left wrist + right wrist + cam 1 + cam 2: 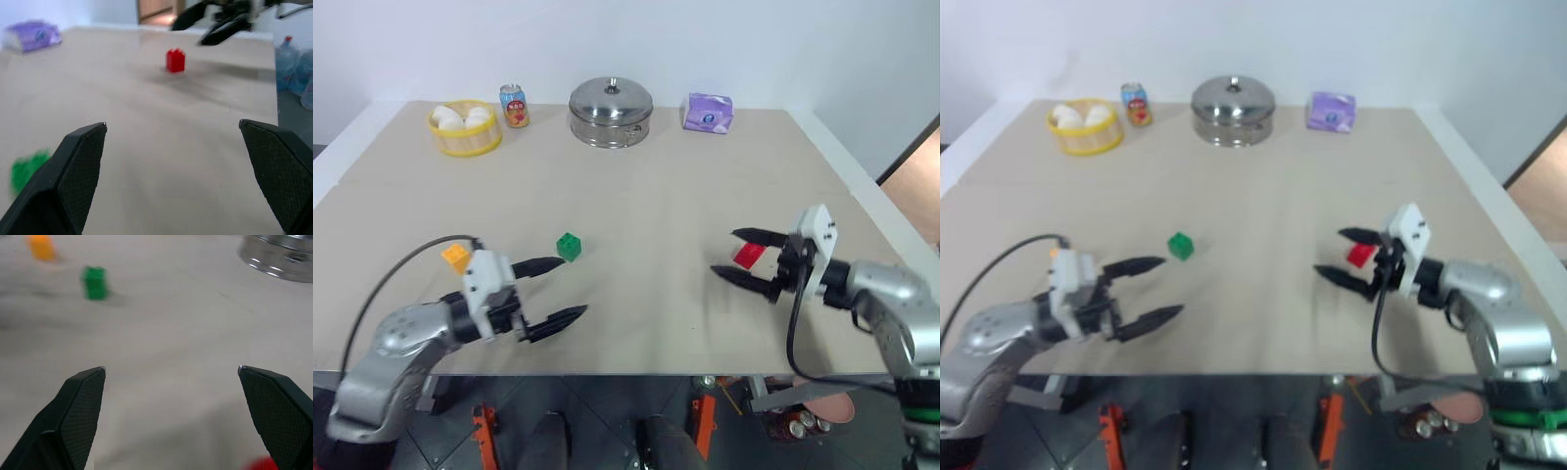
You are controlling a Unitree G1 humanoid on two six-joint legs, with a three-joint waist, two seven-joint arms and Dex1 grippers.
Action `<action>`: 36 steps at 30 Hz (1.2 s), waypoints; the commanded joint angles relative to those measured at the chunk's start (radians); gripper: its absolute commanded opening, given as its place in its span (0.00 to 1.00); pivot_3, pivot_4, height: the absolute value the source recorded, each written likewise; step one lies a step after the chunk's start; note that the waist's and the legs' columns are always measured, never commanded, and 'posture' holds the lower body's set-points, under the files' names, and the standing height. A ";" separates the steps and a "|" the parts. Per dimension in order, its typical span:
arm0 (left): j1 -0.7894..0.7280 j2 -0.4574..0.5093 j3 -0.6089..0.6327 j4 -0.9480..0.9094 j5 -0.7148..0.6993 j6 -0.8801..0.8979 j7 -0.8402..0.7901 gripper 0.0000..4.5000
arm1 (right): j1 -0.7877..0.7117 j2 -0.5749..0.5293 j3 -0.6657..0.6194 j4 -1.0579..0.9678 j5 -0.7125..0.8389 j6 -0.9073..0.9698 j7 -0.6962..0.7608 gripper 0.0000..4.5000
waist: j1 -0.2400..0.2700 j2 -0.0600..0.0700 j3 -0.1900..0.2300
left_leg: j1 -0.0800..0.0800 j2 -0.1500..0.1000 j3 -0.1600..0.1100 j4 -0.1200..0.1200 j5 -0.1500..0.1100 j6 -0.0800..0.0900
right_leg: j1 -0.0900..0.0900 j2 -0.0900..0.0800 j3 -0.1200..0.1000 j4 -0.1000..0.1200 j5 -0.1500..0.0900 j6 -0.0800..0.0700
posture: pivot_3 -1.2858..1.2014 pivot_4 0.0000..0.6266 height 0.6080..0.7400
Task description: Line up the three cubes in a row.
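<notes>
Left eye view catches yellow-orange cube (456,258) behind left gripper (554,291), green cube (569,246) mid-table, red cube (748,256) between right gripper (741,256) fingers; both jaws apart, empty.

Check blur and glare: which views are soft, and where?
Left wrist view: green cube smeared at the frame edge, red cube fairly crisp. Right wrist view: green cube, yellow-orange cube and steel pot all soft, the pot's rim catching bright highlights. Head views: right eye soft overall, left eye blurred on the arms, soft shadows under both open grippers.
</notes>
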 commanded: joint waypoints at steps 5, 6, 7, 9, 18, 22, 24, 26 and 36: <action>-0.137 -0.127 -0.111 0.066 0.068 -0.023 0.058 1.00 | -0.205 -0.041 0.107 0.329 -0.176 -0.073 0.097 1.00 | 0.000 0.000 0.000 | -0.002 0.000 0.001 -0.001 -0.004 0.006 | -0.001 0.004 0.006 0.000 -0.001 0.005 | 0.52 0.24 0.99; -0.139 -0.139 -0.125 0.066 0.074 -0.021 0.063 1.00 | -0.225 -0.040 0.119 0.372 -0.195 -0.087 0.110 1.00 | 0.000 0.000 0.000 | -0.001 0.000 0.001 -0.001 -0.005 0.008 | -0.001 0.004 0.008 0.001 0.000 0.009 | 0.52 0.24 0.99; -0.138 -0.151 -0.139 0.063 0.079 -0.016 0.070 1.00 | -0.246 -0.039 0.132 0.419 -0.215 -0.102 0.119 1.00 | 0.000 0.000 0.000 | -0.002 -0.001 0.002 -0.001 -0.005 0.009 | -0.001 0.004 0.008 0.000 0.000 0.009 | 0.52 0.24 0.99; -0.135 -0.171 -0.158 0.056 0.087 -0.014 0.082 1.00 | -0.284 -0.032 0.148 0.503 -0.250 -0.135 0.131 1.00 | -0.001 0.001 0.000 | -0.002 -0.001 0.002 -0.001 -0.006 0.009 | -0.001 0.004 0.008 0.001 0.001 0.009 | 0.52 0.24 0.99; -0.136 -0.232 -0.187 0.038 0.103 -0.009 0.141 1.00 | -0.408 0.015 0.192 0.759 -0.330 -0.168 0.232 1.00 | -0.003 0.001 0.000 | 0.000 -0.001 0.003 0.000 -0.006 0.009 | 0.000 0.005 0.011 0.001 -0.001 0.008 | 0.52 0.24 0.99; -0.146 -0.243 -0.186 0.041 0.108 -0.007 0.151 1.00 | -0.428 0.032 0.188 0.800 -0.341 -0.163 0.254 1.00 | -0.003 0.001 0.000 | 0.001 -0.001 0.003 0.004 -0.006 0.009 | 0.002 0.004 0.012 0.001 -0.001 0.008 | 0.52 0.24 0.99; -0.154 -0.250 -0.185 0.046 0.109 -0.009 0.156 1.00 | -0.433 0.040 0.189 0.816 -0.352 -0.169 0.251 1.00 | -0.003 0.001 0.000 | 0.001 -0.002 0.004 0.005 -0.006 0.009 | 0.002 0.004 0.014 0.001 0.000 0.009 | 0.52 0.24 0.99; -0.164 -0.256 -0.186 0.053 0.112 -0.011 0.161 1.00 | -0.438 0.049 0.184 0.828 -0.354 -0.167 0.249 0.88 | -0.003 0.001 0.000 | 0.001 -0.002 0.004 0.006 -0.006 0.009 | 0.002 0.004 0.015 0.001 0.001 0.010 | 0.52 0.24 0.99; -0.184 -0.273 -0.186 0.077 0.123 -0.015 0.152 1.00 | -0.441 0.053 0.169 0.832 -0.359 -0.159 0.251 0.28 | -0.003 0.002 0.000 | 0.001 -0.002 0.004 0.006 -0.006 0.009 | 0.002 0.004 0.015 0.001 0.001 0.011 | 0.52 0.24 0.99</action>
